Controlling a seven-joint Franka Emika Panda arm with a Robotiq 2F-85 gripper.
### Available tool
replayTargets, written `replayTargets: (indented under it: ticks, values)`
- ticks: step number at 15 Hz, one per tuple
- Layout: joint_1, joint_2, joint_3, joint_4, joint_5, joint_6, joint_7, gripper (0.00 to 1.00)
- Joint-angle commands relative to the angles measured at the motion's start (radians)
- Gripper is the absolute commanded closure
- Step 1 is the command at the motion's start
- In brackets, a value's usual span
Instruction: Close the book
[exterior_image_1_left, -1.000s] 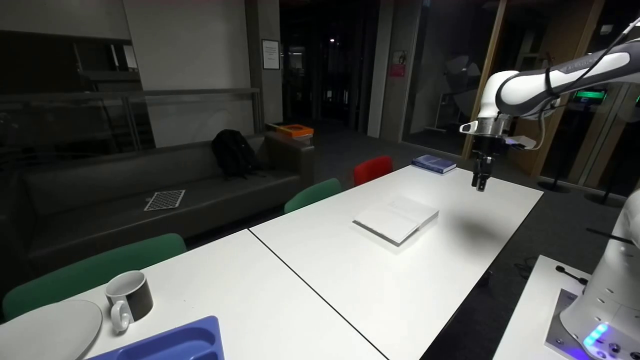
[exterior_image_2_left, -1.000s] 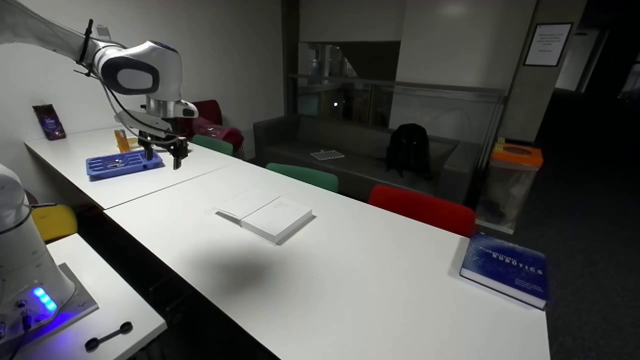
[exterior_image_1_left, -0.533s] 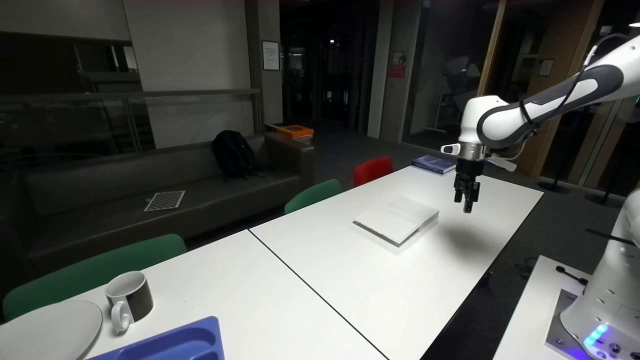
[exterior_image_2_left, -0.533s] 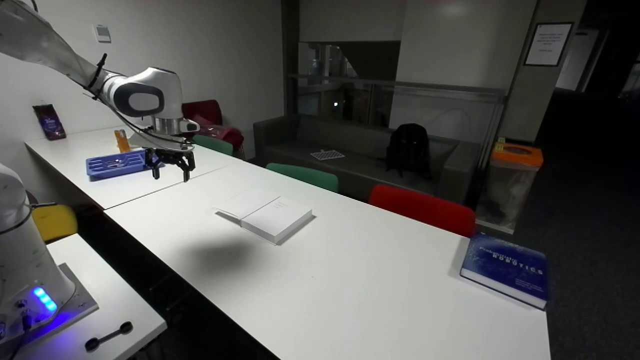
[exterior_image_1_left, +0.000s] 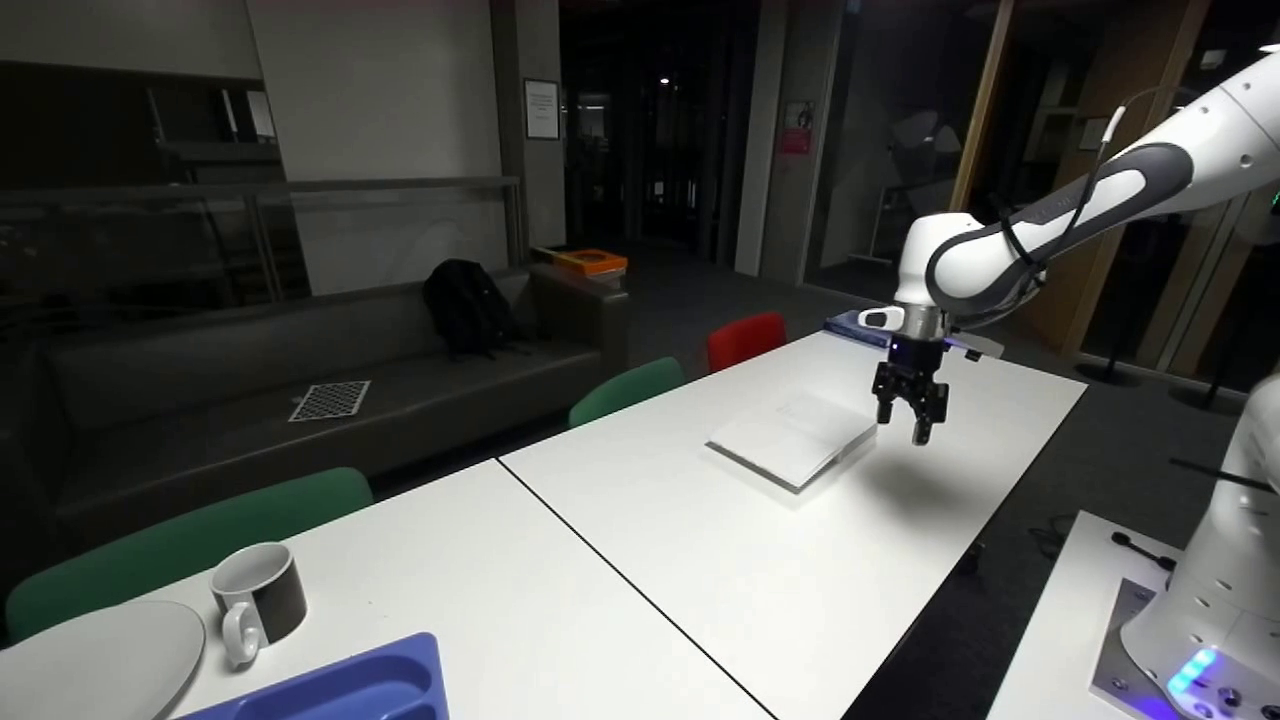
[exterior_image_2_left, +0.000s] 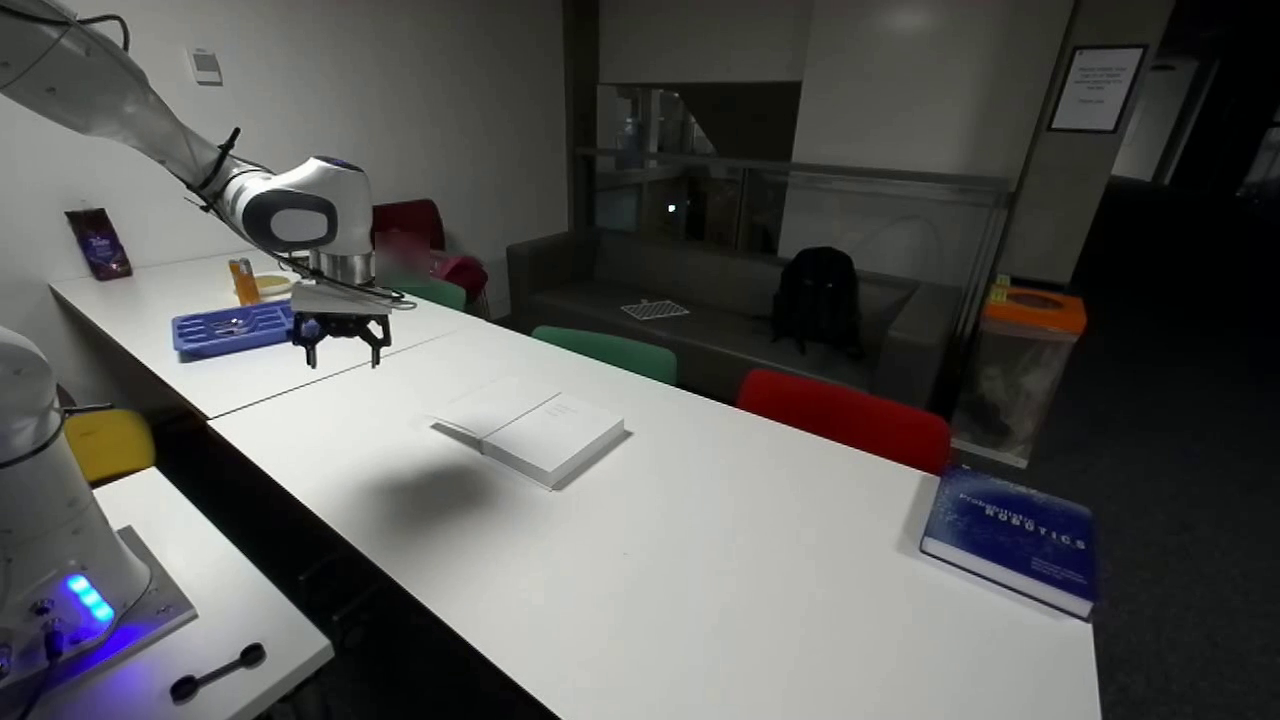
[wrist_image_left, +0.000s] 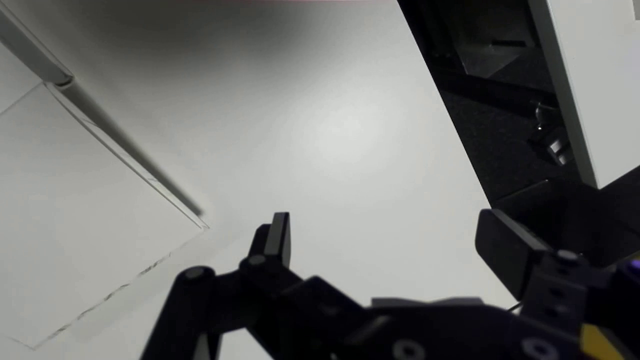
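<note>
The white book (exterior_image_1_left: 793, 440) lies open on the white table. In an exterior view the book (exterior_image_2_left: 555, 435) has a thick page block on one side and a thin, pale side on the other, with a shadow under the thin side's edge. In the wrist view the thin side of the book (wrist_image_left: 95, 200) fills the left, and the spine end shows at the upper left. My gripper (exterior_image_1_left: 903, 425) is open and empty, in the air above the table beside the book, touching nothing. Its spread fingers also show in an exterior view (exterior_image_2_left: 343, 362) and in the wrist view (wrist_image_left: 382, 235).
A blue book (exterior_image_2_left: 1010, 540) lies at the table's far end. A blue tray (exterior_image_2_left: 240, 330), a mug (exterior_image_1_left: 280, 595) and a plate (exterior_image_1_left: 100, 660) are at the opposite end. Green (exterior_image_2_left: 610, 355) and red (exterior_image_2_left: 845, 420) chairs line the sofa side. A gap separates the table from the robot's stand.
My gripper has moved down and closer to the book, and the wrist has turned so both spread fingers show more side-on. The book has not moved.
</note>
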Motion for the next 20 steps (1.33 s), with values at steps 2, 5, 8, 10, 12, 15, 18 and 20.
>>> replayTargets:
  ticks: [2,5,8,10,12,15,18,20]
  values:
    - [-0.025,0.009,0.023,0.011,0.018,-0.007,-0.025,0.0]
    - [-0.035,-0.004,0.047,-0.041,-0.051,0.138,-0.002,0.0]
    - [-0.02,0.033,0.056,-0.064,-0.094,0.303,-0.075,0.0]
    - [-0.009,0.062,0.055,-0.071,-0.096,0.39,-0.127,0.0]
    - [-0.001,0.093,0.052,-0.072,-0.084,0.453,-0.184,0.0]
    - [-0.005,0.142,0.052,-0.067,-0.058,0.521,-0.269,0.0]
    - [-0.007,0.203,0.051,-0.042,0.034,0.561,-0.373,0.0]
    - [-0.02,0.249,0.063,-0.008,0.114,0.562,-0.447,0.0]
